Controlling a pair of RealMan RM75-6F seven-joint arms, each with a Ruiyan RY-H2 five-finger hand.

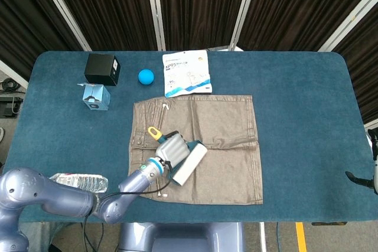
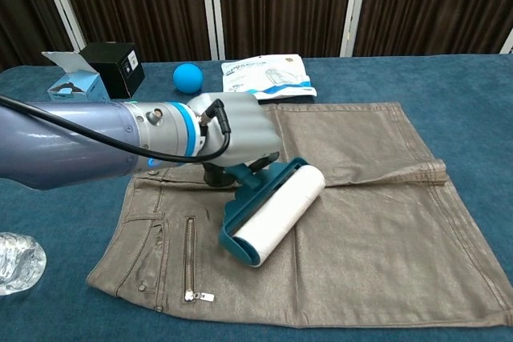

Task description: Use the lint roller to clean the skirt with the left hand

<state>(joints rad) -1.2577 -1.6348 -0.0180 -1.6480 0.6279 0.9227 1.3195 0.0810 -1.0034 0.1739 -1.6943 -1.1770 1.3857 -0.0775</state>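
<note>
A grey-brown skirt [image 1: 218, 128] [image 2: 377, 222] lies flat on the blue table, waistband to the left. My left hand [image 1: 170, 150] [image 2: 236, 134] grips the teal handle of the lint roller [image 1: 189, 164] [image 2: 276, 214]. The white roll rests on the skirt near its middle-left, lying at a slant. A yellow loop at the handle's end [image 1: 153, 132] sticks out behind the hand. Of my right hand, only a sliver [image 1: 373, 172] shows at the right edge of the head view, beside the table; its dark thumb and fingertips can be made out.
A black box [image 1: 102, 69] [image 2: 116, 66], a small light-blue box [image 1: 95, 96] [image 2: 74, 86], a blue ball [image 1: 146, 76] [image 2: 187, 77] and a white packet [image 1: 187, 73] [image 2: 264, 78] lie along the back. A clear plastic bottle [image 1: 80, 182] [image 2: 18, 262] lies at the front left.
</note>
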